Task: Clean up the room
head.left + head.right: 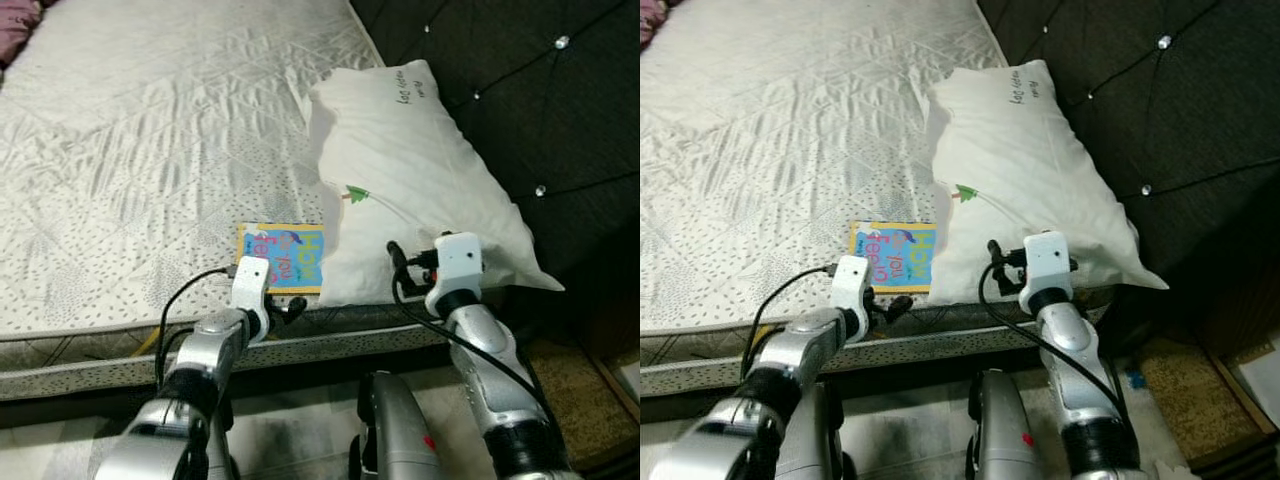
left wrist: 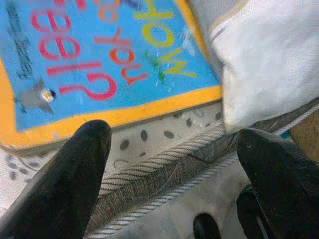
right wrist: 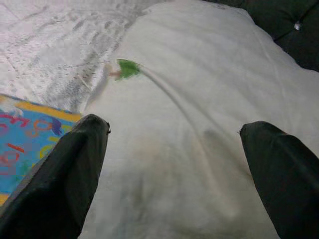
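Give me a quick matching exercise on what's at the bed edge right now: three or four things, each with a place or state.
Things:
1. book
2. pillow
3. left gripper
4. right gripper

Places or states:
A. open, over the pillow's near end
B. white, lying beside the dark tufted headboard
C. open, at the mattress edge just short of the book
D. blue with a yellow border, flat on the mattress, one side against the pillow

Pairs: 1-D, 2-B, 3-C, 4-A

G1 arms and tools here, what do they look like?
Both arms are silver metal with black joint bands. Each wrist ends in a white housing fed by a looping black cable. The left tool and right tool each have two long black fingers.
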